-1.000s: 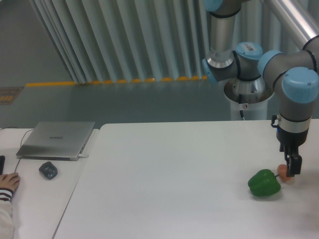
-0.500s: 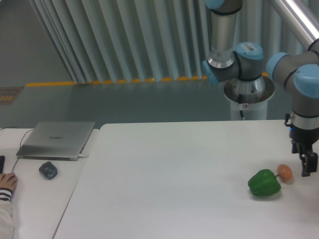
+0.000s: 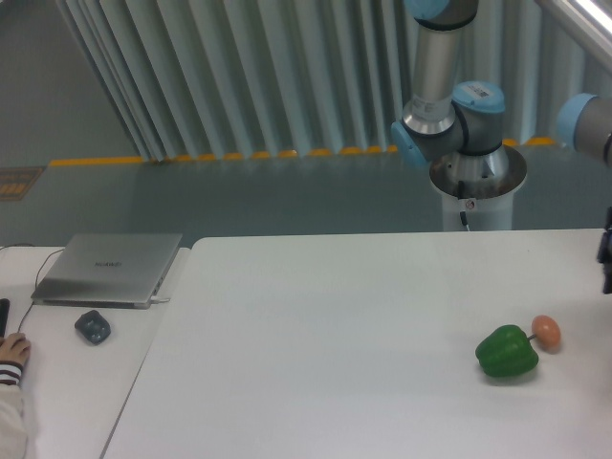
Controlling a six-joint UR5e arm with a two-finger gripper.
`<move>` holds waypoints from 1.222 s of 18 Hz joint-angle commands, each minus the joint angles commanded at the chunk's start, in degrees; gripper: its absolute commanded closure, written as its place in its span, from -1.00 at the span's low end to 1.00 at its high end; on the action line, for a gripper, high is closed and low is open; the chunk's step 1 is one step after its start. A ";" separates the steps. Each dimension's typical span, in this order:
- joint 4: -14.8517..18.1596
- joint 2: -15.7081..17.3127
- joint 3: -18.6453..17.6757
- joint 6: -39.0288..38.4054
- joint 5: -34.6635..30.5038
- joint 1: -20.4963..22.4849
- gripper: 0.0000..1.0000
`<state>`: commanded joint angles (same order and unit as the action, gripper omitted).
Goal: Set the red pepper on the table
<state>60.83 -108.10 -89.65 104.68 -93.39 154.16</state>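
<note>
No red pepper shows anywhere on the table [image 3: 335, 344]. What lies on the white top is a green bell pepper [image 3: 507, 353] at about four o'clock from the table's centre, and just beside it, at its two o'clock, a small orange-pink ball [image 3: 546, 331] touching or nearly touching the pepper's stem. Neither fits the task's object, so where the red pepper sits cannot be told — it may lie off the right edge, out of view.

The gripper [image 3: 606, 260] is almost wholly cut off at the three o'clock edge of the picture; only a dark sliver shows, so whether its fingers are spread or closed, or carrying anything, cannot be told. The arm's base [image 3: 476, 177] stands behind the table at one o'clock, its links reaching out to the right.

On the narrower desk at nine o'clock rest a closed laptop [image 3: 110, 268] and a mouse [image 3: 93, 327], with a person's hand [image 3: 11, 350] at the far left edge, well apart from the robot's work.
</note>
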 joint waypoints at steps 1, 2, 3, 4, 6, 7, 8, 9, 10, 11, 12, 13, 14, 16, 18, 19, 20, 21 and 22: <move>-0.01 -0.53 0.53 0.00 -0.99 0.09 -1.00; -0.01 -0.97 0.62 0.00 -1.00 0.17 -1.00; -0.01 -1.06 0.97 0.35 -1.00 0.70 -1.00; -0.01 -1.24 1.15 1.13 -0.92 1.92 -1.00; -0.01 -2.12 2.37 2.71 -0.92 3.68 -1.00; -0.01 -2.73 2.64 4.81 -1.09 4.65 -1.00; -0.01 -2.82 2.73 7.01 -1.09 5.44 -1.00; -0.01 -2.82 2.82 10.33 -1.09 6.15 -1.00; -0.01 -2.91 2.82 11.93 -1.09 6.41 -1.00; -0.01 -2.91 2.82 12.82 -1.09 6.42 -1.00; -0.09 -3.00 2.90 13.61 -1.09 6.76 -1.00; -0.36 -3.26 2.90 15.01 -1.00 7.20 -1.00; -0.88 -3.35 2.90 17.11 -1.09 7.47 -1.00; -2.29 -4.05 2.90 21.51 -1.09 8.26 -1.00; -2.56 -4.58 3.08 22.41 -1.00 8.87 -1.00; -2.56 -5.01 3.43 22.50 -1.00 8.88 -1.00; -2.47 -5.37 3.69 22.41 -1.09 8.96 -1.00; -2.47 -5.98 3.78 22.15 -1.09 9.14 -1.00; -2.47 -6.25 3.78 21.88 -1.00 9.66 -1.00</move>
<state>58.36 -114.34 -85.87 126.57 -94.40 163.82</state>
